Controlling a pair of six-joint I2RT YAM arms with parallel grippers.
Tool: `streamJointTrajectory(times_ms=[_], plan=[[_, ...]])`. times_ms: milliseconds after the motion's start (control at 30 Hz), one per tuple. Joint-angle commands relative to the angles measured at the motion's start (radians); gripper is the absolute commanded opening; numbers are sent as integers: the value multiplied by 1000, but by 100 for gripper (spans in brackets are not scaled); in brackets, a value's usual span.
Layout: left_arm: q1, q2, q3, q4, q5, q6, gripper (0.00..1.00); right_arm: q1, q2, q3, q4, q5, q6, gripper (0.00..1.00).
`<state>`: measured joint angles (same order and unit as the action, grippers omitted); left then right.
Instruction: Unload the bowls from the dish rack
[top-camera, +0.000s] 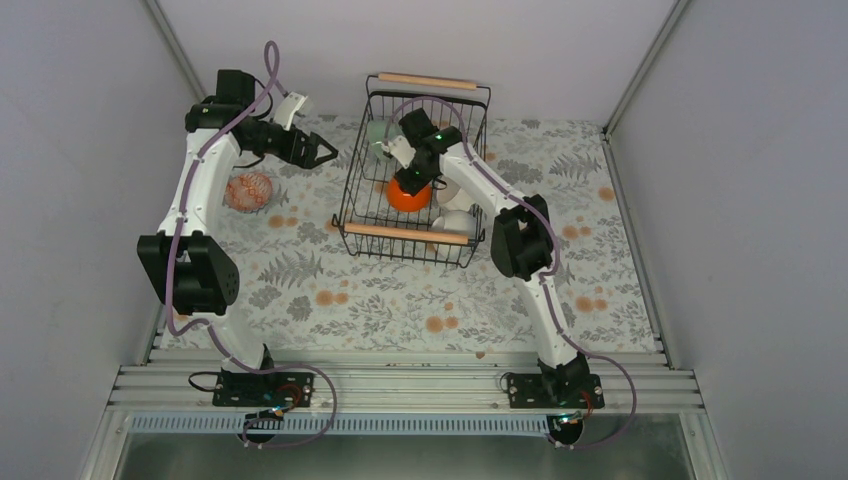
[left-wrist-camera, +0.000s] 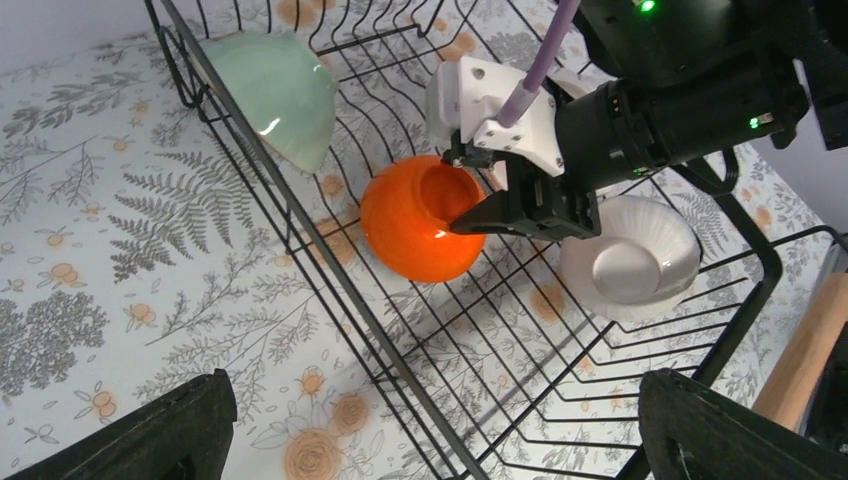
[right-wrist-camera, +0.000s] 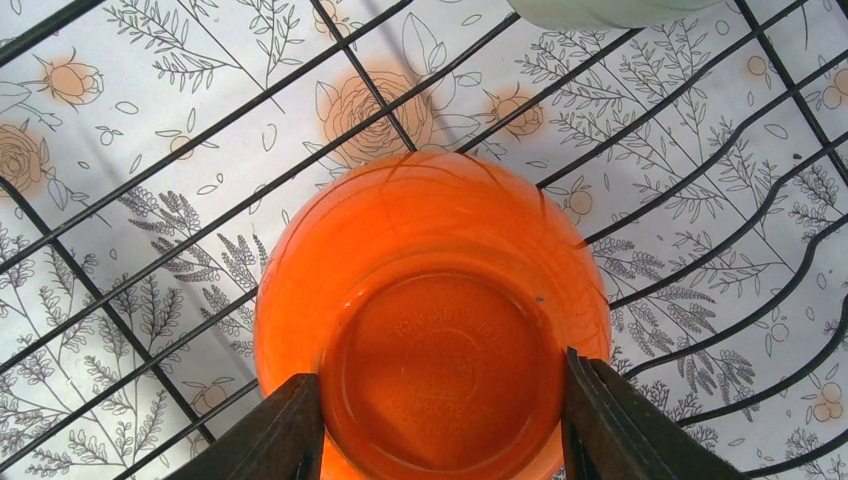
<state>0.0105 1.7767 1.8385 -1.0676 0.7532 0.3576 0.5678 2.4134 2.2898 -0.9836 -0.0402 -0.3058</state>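
The orange bowl (right-wrist-camera: 430, 260) lies tilted on the wires near the middle of the dish rack (top-camera: 352, 195). The right gripper (right-wrist-camera: 440, 398) has reached down onto it with its jaws about half closed, one finger at either side of the bowl. The wrist view shows both fingertips against the bowl, so the pads are most likely bearing on the glaze. The grip is still the main risk: the bowl is glossy and rounded, so a shallow or uneven pinch could squirt it out. It would then roll toward the white bowl (left-wrist-camera: 630, 265) at its 4 o'clock, or clatter against the mint-green bowl (left-wrist-camera: 280, 95) leaning at 11 o'clock. If the lift tilts, the rim could also catch a wire and drag the light rack across the table (top-camera: 400, 290). The left gripper (top-camera: 325, 152) hangs spread wide and empty just outside the rack's wall at 10 o'clock. A carry-out toward the patterned bowl (top-camera: 249, 191), which sits on the cloth at 9 o'clock, would probably cross its path.
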Motion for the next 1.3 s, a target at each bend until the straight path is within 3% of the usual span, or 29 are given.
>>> streamJointTrajectory(times_ms=[0,567,833,1267], plan=[[-7,-42,47,22,71,-20,100,-13,-53,-21,1,6,3,41],[-15,19,100,130,286,-96,100,-50,-123,-2,15,-58,18,39],[-15,1,72,131,279,-75,100,-48,-86,27,-22,-84,-1,71],[-17,-4,44,143,300,-76,100,-21,6,91,-37,-132,1,80]])
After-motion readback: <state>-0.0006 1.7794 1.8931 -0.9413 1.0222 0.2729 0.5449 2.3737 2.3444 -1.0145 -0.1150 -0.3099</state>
